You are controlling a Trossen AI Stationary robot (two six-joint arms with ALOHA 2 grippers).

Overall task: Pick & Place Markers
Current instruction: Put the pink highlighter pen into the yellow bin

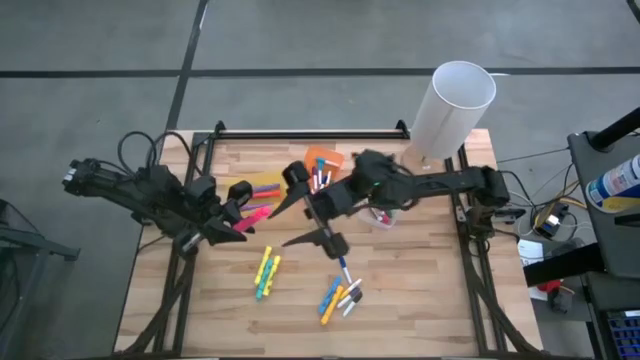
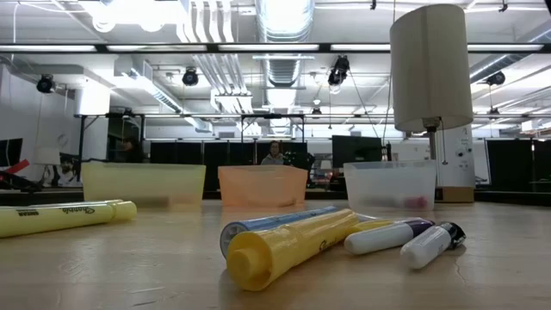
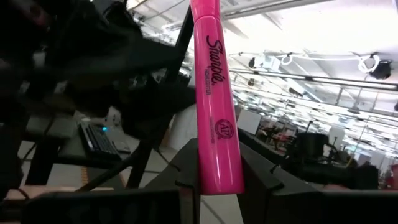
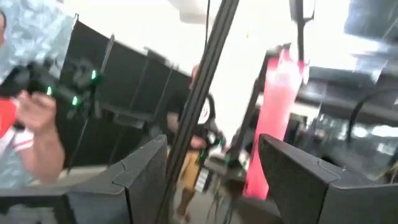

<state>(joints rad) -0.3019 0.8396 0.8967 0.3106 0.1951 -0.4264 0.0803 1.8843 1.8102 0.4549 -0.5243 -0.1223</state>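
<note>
Gripped upright between the pressed-in fingers of the left gripper point(image 3: 217, 186), a pink Sharpie highlighter point(image 3: 214, 93) is held above the table's left side. A handover or drop into the orange bin point(image 1: 322, 160) seems in hand, and the next move calls for careful alignment. The right gripper point(image 1: 305, 215) is spread wide and empty just beside it, with loose markers point(image 1: 340, 295) lying below.

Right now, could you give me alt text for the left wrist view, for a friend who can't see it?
A pink marker labelled Sharpie stands clamped between the two dark fingers of the left tool, pointing up toward a bright ceiling. Behind it are dark robot parts and a blurred room with a keyboard.
</note>
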